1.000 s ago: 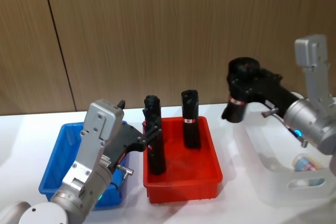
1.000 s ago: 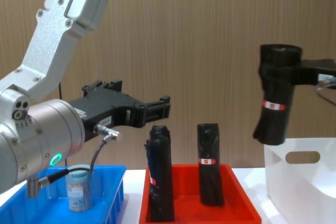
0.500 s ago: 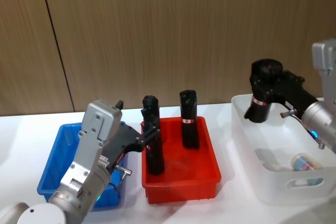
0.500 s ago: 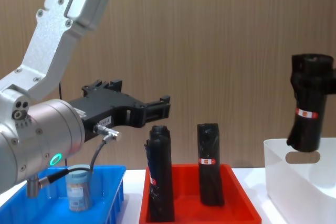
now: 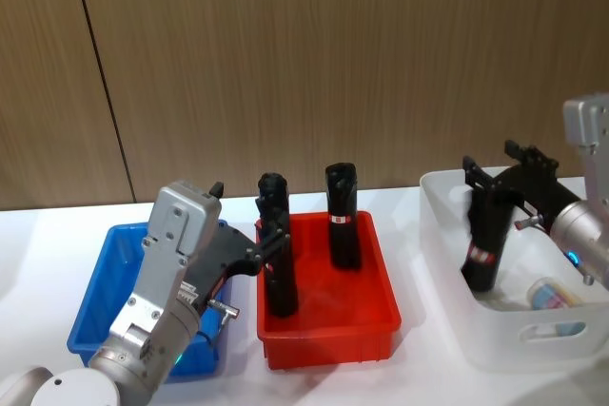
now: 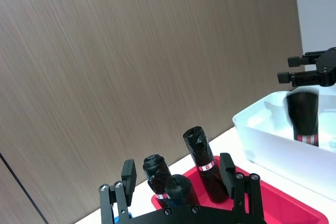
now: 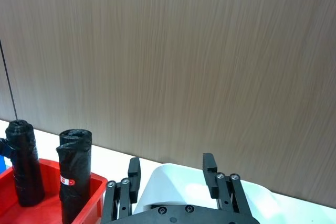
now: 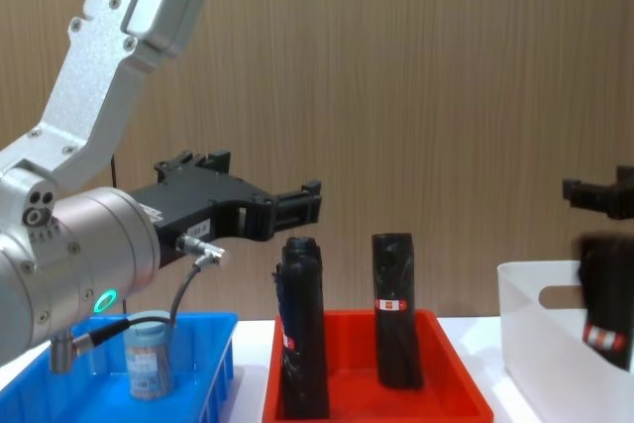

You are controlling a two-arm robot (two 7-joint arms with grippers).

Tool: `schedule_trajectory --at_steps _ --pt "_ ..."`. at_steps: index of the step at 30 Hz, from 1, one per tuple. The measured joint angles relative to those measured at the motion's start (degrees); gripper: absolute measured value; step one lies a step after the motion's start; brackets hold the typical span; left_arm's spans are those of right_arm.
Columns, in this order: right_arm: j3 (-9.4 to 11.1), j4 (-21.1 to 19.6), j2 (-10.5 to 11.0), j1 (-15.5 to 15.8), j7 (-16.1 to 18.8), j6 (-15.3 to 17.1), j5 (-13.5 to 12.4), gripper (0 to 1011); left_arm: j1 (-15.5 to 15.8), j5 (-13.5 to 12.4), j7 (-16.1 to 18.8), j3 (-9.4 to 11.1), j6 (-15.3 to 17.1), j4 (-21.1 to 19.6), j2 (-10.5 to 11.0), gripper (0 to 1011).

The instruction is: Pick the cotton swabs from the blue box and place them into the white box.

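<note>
One tub of cotton swabs (image 8: 147, 355) stands in the blue box (image 8: 212, 365), and another (image 5: 551, 294) lies in the white box (image 5: 447, 284). My left gripper (image 5: 269, 239) hangs open over the seam between the blue box (image 5: 93, 303) and the red tray, with nothing between its fingers (image 6: 128, 173). My right gripper (image 5: 497, 172) is open above the white box (image 8: 536, 336), its fingers (image 7: 134, 171) spread wide. Just under it, a black roll (image 5: 484, 236) with a red-white label drops free into the white box.
A red tray (image 5: 330, 335) sits between the two boxes with three upright black rolls (image 5: 277, 261) (image 5: 343, 217) in it. A wooden wall panel stands close behind the table. The white tabletop (image 5: 428, 382) shows in front of the boxes.
My right gripper carried a black roll rightward from above the tray's edge to over the white box, then opened; the roll is now falling into the white box. The left arm stayed still.
</note>
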State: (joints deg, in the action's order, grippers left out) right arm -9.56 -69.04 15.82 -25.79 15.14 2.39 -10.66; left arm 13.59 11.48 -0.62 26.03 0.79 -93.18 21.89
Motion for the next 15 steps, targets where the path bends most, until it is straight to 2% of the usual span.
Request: schedule_trajectory --at_steps 4,6,11,15 --pt "-0.1 0.8 -0.1 -0.1 0.0 -0.4 0.2 805 0.0 0.0 0.0 0.0 0.0 0.0 0.0 1004" --pt "-0.1 1.0 -0.1 -0.1 0.0 -0.6 0.2 898 0.0 0.0 0.0 0.0 0.0 0.0 0.0 1004" --pt "-0.2 1.3 -0.1 -0.1 -0.1 -0.9 0.4 1000 0.0 0.0 0.0 0.0 0.0 0.0 0.0 1004" --pt "-0.2 1.4 -0.1 0.0 -0.1 -1.1 0.4 1002 0.0 0.0 0.0 0.0 0.0 0.0 0.0 1004"
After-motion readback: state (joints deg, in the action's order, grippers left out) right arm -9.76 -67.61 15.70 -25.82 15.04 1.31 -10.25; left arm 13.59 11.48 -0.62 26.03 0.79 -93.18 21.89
